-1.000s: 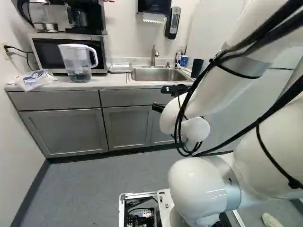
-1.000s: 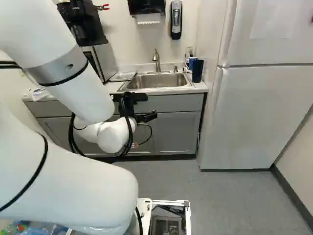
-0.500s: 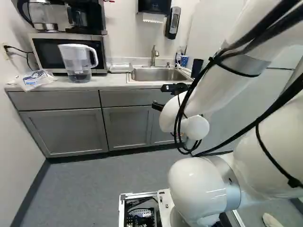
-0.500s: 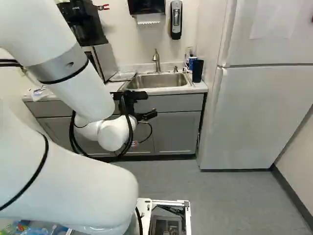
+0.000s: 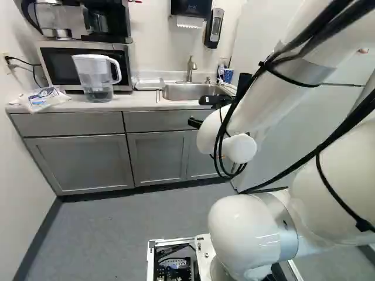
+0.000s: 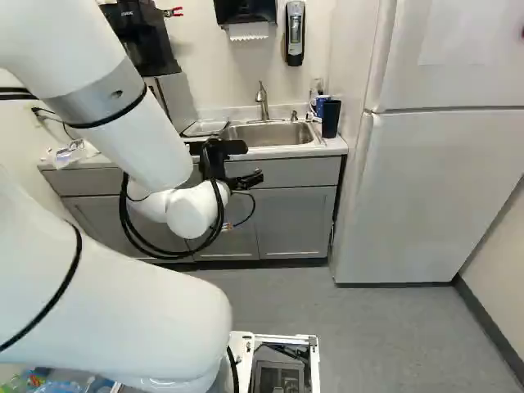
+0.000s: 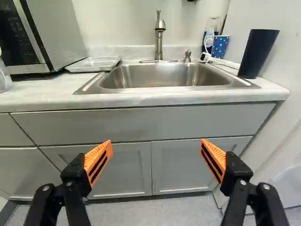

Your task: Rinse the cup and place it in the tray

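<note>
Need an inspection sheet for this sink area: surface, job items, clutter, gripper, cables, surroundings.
Surface: pale counter, sink set in; nothing seen in the basin's visible part.
Job's things: dark tall cup and patterned cup beside the sink, target cup unclear; shallow tray on the other side; faucet behind the sink.
Clutter: pitcher, plastic bag, microwave.
Gripper: open, nothing between the fingers.
Cables: black cables loop loosely off the arm; cord beside the microwave.
Surroundings: refrigerator, soap dispenser.
</note>
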### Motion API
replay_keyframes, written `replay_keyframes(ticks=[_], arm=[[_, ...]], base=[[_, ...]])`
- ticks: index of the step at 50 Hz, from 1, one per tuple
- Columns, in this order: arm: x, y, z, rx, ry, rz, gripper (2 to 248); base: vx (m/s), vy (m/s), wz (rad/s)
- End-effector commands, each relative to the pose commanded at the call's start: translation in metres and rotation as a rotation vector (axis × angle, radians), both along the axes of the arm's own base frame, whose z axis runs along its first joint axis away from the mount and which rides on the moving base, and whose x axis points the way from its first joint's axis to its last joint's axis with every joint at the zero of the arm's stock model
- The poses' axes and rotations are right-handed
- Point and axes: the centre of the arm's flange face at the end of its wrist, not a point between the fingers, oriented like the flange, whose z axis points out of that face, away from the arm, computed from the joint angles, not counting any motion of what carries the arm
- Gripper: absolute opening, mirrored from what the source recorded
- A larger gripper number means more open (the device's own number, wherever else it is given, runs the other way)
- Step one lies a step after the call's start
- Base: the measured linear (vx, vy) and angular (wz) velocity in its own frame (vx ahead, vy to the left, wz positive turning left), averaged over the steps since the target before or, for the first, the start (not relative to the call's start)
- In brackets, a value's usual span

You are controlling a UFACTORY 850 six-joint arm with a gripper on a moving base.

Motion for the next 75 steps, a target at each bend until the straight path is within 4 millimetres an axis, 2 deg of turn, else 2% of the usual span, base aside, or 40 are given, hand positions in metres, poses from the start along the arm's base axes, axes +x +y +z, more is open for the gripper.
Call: replay_keyframes(ticks=[75], arm=[[0.065, 0.000, 0.074, 0.000, -0.113, 0.000, 247]], base=[[0.000, 0.000, 0.000]])
